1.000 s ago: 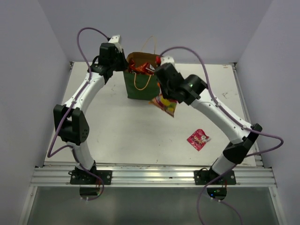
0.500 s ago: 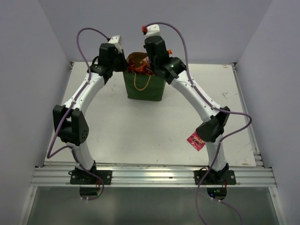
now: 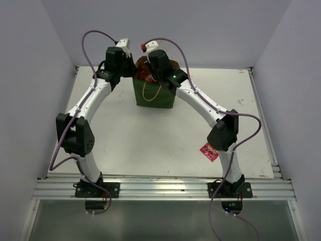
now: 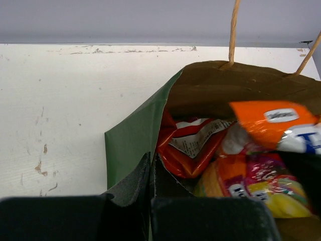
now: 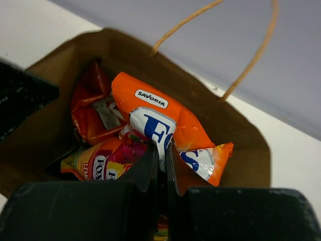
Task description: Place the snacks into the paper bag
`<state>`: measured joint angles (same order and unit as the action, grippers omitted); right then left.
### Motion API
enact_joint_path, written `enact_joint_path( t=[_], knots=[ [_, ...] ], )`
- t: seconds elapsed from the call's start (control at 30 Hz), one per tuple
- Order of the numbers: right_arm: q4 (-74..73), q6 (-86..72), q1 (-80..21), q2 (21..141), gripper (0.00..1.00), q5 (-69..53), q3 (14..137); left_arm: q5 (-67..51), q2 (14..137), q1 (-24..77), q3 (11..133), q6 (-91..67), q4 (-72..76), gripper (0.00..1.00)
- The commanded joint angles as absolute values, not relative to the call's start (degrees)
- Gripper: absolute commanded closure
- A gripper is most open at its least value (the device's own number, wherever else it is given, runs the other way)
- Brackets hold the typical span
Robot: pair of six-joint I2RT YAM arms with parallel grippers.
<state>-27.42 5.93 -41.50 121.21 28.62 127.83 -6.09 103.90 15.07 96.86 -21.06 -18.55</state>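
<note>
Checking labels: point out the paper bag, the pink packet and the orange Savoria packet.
paper bag (image 3: 161,100): top external view, green front face.
pink packet (image 3: 209,152): top external view, exposed lower part.
orange Savoria packet (image 5: 178,118): right wrist view, orange face.

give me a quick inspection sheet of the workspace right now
surface: white table, scuffed, a few brown marks
job's things: green paper bag upright at the far side, holding an orange Savoria packet, a red packet and a Fox's candy packet; pink packet on the table, partly hidden by the right arm
clutter: nothing seen
grippers: left gripper shut on the bag's wall; right gripper over the bag's mouth, shut, on the orange Savoria packet
cables: purple cables loop above both arms
surroundings: grey walls on three sides; aluminium rail at the near edge
</note>
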Motion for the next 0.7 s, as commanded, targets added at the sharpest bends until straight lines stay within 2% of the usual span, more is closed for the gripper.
enact_joint_path(
  t=[0.0, 0.13, 0.27, 0.37, 0.4, 0.43, 0.5, 0.53, 0.67],
  knots=[
    [-28.0, 3.9, -41.2, 120.6, 1.00, 23.2, 125.2, -8.0, 101.6, 14.9, 97.5, -22.1, -15.4, 1.00],
    [-28.0, 4.4, -41.2, 122.9, 1.00, 23.0, 131.0, -7.6, 101.4, 14.9, 97.6, -21.9, -15.6, 1.00],
    [-30.6, 3.8, -41.1, 123.4, 0.99, 22.6, 131.2, -7.6, 101.3, 14.7, 97.7, -21.7, -15.6, 1.00],
    [-33.1, 3.6, -41.1, 121.7, 0.76, 23.6, 128.1, -7.4, 101.4, 14.5, 98.1, -21.5, -15.7, 1.00],
    [-33.5, 3.9, -41.1, 120.9, 0.41, 24.8, 127.3, -7.4, 101.5, 14.4, 98.3, -21.5, -15.7, 1.00],
    [-33.7, 4.1, -41.1, 120.1, 0.31, 25.4, 126.1, -7.4, 101.7, 14.3, 98.4, -21.5, -15.7, 1.00],
    [-34.0, 4.4, -41.1, 116.6, 0.22, 28.9, 126.1, -7.6, 102.0, 14.2, 98.8, -21.6, -15.6, 1.00],
    [-34.4, 4.4, -41.1, 115.2, 0.10, 30.4, 126.9, -7.7, 102.2, 14.2, 99.1, -21.6, -15.6, 1.00],
    [-38.5, 1.0, -41.0, 105.8, 0.06, 38.1, 126.0, -7.9, 102.8, 14.2, 99.7, -21.8, -15.5, 1.00]
  ],
)
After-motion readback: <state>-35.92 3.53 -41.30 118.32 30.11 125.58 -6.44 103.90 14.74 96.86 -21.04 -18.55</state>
